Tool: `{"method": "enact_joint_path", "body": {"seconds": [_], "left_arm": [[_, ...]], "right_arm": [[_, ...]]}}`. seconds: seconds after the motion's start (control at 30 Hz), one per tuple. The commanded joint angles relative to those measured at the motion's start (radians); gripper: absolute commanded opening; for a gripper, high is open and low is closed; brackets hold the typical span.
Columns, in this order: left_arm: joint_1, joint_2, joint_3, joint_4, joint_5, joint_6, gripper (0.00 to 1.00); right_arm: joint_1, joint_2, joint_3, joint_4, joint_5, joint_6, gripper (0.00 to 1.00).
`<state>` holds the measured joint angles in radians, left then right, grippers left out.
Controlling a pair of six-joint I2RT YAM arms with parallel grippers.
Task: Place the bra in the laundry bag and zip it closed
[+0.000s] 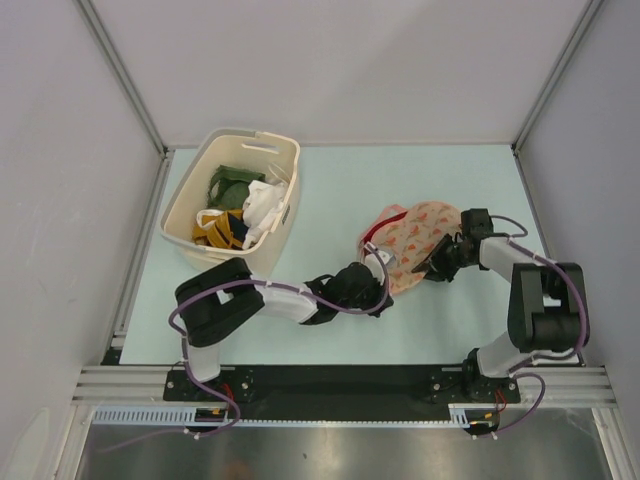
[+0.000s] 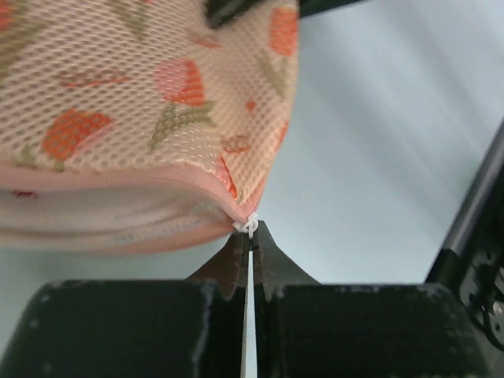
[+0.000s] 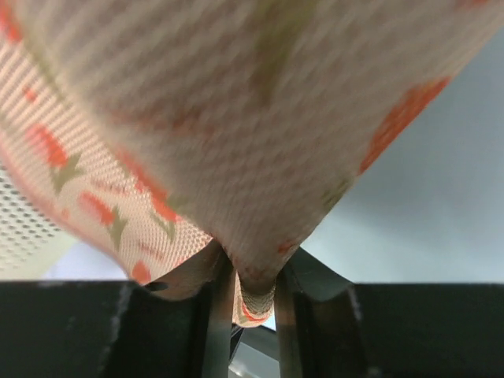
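Ok, my L gripper (image 2: pixel 250 239) is pinched on zip pull (image 2: pixel 249 225) at its tips, R gripper (image 3: pixel 253 287) clamps laundry bag (image 3: pixel 260 118) mesh as anchor so zip runs w/o bunching.

The pale pink leaf-printed mesh laundry bag (image 2: pixel 142 102) is open-weave cloth, matt and coarse. Its pink zip edging (image 2: pixel 118 183) is smoother, close-woven tape. The small white zip pull (image 2: pixel 249 226) looks like plastic. The fingers (image 2: pixel 224 264) of the left gripper (image 2: pixel 250 236) and of the right gripper (image 3: pixel 250 276) are black and matt with scuffed edges. The pale blue-green table top (image 1: pixel 330 190) is smooth and matt. The cream rectangular basket (image 1: pixel 180 205) is smooth plastic with a slight sheen. The grey near-edge sheet (image 1: pixel 340 455) is brushed, reflective metal.
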<state>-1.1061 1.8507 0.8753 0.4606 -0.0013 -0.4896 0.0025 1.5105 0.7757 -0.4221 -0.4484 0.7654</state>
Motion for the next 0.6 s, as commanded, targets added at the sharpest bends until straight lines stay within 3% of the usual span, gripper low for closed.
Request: {"method": "enact_joint_path", "body": {"seconds": [0.0,0.03,0.17,0.27,0.47,0.57], "left_arm": [[-0.001,0.039,0.027,-0.017,0.231,-0.053,0.00],[-0.001,0.054,0.049,-0.020,0.234,-0.066,0.00],[0.018,0.099,0.088,0.000,0.271,-0.139,0.00],[0.031,0.125,0.100,0.045,0.299,-0.197,0.00],[0.034,0.128,0.116,0.101,0.317,-0.259,0.00],[0.034,0.130,0.126,0.101,0.328,-0.273,0.00]], "right_arm": [[-0.036,0.131,0.057,0.060,-0.044,-0.238,0.31],[-0.041,0.135,0.048,0.071,-0.062,-0.230,0.33],[-0.045,-0.006,-0.082,0.179,-0.105,-0.166,0.68],[-0.045,-0.117,-0.214,0.244,-0.139,-0.072,0.77],[-0.041,-0.361,-0.443,0.357,-0.136,0.093,0.76],[-0.030,-0.424,-0.504,0.448,-0.099,0.173,0.70]]}}
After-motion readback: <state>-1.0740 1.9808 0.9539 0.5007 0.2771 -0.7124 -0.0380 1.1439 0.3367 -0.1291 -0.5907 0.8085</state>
